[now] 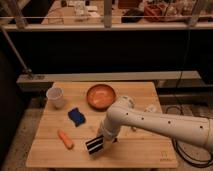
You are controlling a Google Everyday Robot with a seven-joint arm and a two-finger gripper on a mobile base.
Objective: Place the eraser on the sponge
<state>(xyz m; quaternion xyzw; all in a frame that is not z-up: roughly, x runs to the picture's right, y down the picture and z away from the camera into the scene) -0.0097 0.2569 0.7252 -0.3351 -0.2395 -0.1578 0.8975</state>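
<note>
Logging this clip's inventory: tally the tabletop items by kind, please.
Eraser, at the hand near the table front: 1
Sponge: 1
Bowl: 1
Cup: 1
Orange carrot-like piece: 1
Total clearly identifiable: 5

Robot lab: cluttered benches (85,10) behind a railing (107,25), wooden table (145,150), gripper (98,142) low over its front

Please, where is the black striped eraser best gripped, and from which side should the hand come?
Probably across its short width, near mid-length, coming from above. The eraser is a flat, long block, so its long edges lie closest together, and a middle grip should keep it balanced. The hand is right at it, at the front of the wooden table.
</note>
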